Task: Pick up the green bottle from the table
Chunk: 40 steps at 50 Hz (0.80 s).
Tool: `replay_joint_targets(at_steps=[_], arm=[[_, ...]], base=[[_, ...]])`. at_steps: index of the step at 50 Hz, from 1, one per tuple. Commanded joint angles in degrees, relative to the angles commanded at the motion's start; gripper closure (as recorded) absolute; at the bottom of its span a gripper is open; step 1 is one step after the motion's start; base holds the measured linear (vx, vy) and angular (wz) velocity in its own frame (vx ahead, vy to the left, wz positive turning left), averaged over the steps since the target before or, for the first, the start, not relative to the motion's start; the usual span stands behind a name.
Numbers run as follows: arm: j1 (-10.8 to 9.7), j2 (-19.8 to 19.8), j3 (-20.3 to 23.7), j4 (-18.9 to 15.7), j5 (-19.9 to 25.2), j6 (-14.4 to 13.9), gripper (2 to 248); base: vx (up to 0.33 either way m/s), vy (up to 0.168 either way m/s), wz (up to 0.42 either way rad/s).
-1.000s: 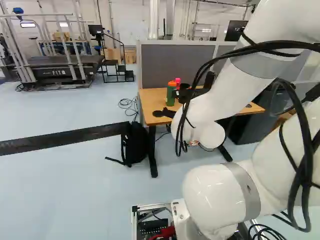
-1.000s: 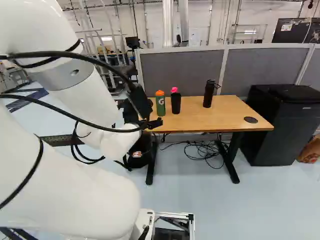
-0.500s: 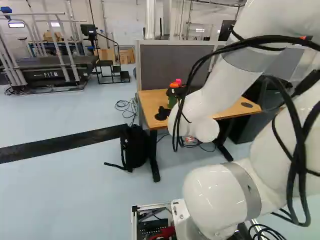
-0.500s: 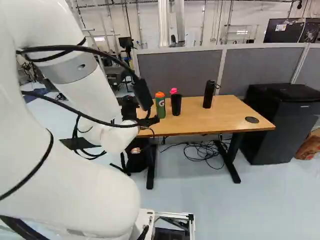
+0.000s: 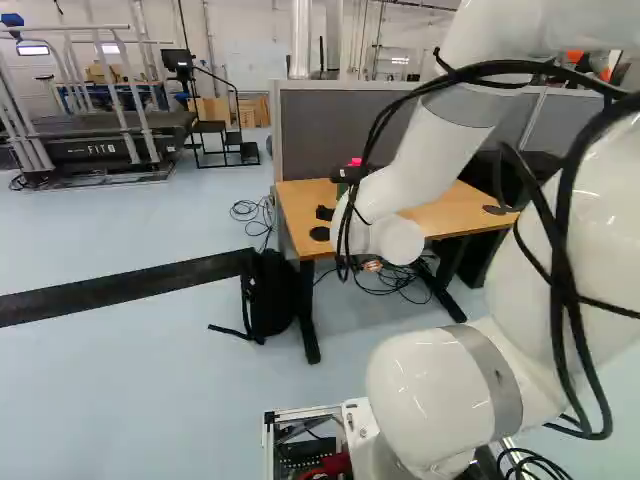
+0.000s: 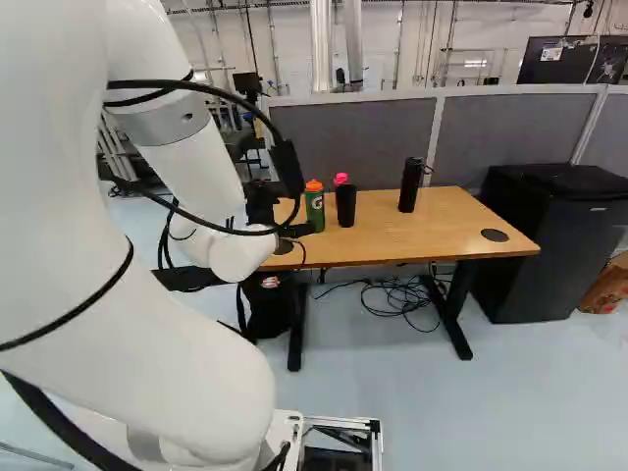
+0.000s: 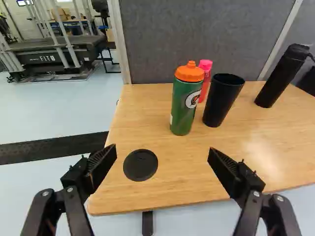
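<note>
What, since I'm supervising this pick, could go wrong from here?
The open claw could knock over the black cup, which stands close beside the green bottle. It might also nudge the pink bottle just behind them. The black cables looping off the arm may snag on the table as it reaches in.

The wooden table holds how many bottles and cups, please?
4: an orange-lidded green bottle, an open black cup beside it, a pink bottle partly hidden behind them, and a tall black bottle farther along.
</note>
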Motion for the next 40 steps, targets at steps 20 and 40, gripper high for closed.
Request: replay_joint_targets(at_steps=[20,40], arm=[[1.04,-6.11,-6.11,3.77,-0.18,0.0,3],[2.85,-11.7,-12.08,8.07,-0.18,0.0,3]], base=[[0.0,0.0,0.0],[0.0,0.0,0.0]])
